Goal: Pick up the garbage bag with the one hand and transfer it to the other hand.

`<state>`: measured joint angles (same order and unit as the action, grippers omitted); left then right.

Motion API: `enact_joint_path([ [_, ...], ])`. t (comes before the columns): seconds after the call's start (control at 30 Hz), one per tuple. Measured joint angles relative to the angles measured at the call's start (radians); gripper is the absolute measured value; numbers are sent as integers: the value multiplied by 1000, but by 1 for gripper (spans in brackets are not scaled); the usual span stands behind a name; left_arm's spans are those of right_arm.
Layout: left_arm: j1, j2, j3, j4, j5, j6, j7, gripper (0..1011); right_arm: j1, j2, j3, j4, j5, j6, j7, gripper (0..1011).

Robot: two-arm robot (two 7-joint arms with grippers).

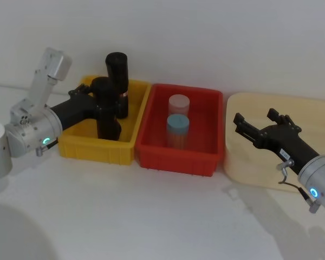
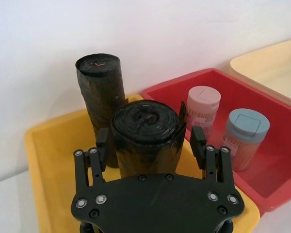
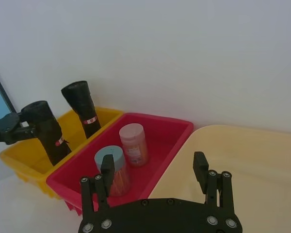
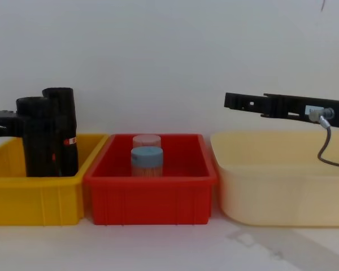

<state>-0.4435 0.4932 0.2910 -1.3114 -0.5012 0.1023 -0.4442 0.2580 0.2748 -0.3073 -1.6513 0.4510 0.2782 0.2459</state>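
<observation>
Garbage bag: stands upright at the near side of the yellow bin; just in front of the slimmer labelled roll; judged not yet lifted.
Left gripper: reaches into the bin from the left, level with the bag's upper half; jaws spread, one finger on either side of the roll with a sliver of gap showing; grasping nothing.
Right gripper: hovers above the cream tray, well apart from the bag; jaws released and empty; by my reading, waiting to receive.
Done: the approach; the roll is straddled.
Left to do: closing on the roll; lifting it clear of the bin wall; carrying it across; the right gripper taking hold; the left letting go.
Red bin: between the yellow bin and the tray; holds a pink-lidded jar and a blue-lidded jar, both upright.
Surface: white tabletop; the three containers sit in a row along its far side.
Room: plain white wall close behind.
</observation>
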Motion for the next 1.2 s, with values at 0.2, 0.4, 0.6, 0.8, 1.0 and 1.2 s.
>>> enact_joint_path([
  [0.2,-19,-10,12,18,10,-5,3,872,0,4,-1,0,14,-1,11,1000],
  [0.4,-29,-16,18,26,16,-7,4,695,10,4,-7,8,29,7,24,1000],
  [0.6,-36,-19,22,33,19,-8,5,548,40,-4,-19,34,53,37,42,1000],
  [0.8,-40,-21,25,36,22,-9,6,511,96,-21,-42,88,76,83,63,1000],
  [1.0,-42,-23,26,39,23,-10,7,504,168,-47,-79,159,86,133,81,1000],
  [1.2,-44,-23,27,40,24,-11,7,504,231,-73,-116,221,84,162,90,1000],
])
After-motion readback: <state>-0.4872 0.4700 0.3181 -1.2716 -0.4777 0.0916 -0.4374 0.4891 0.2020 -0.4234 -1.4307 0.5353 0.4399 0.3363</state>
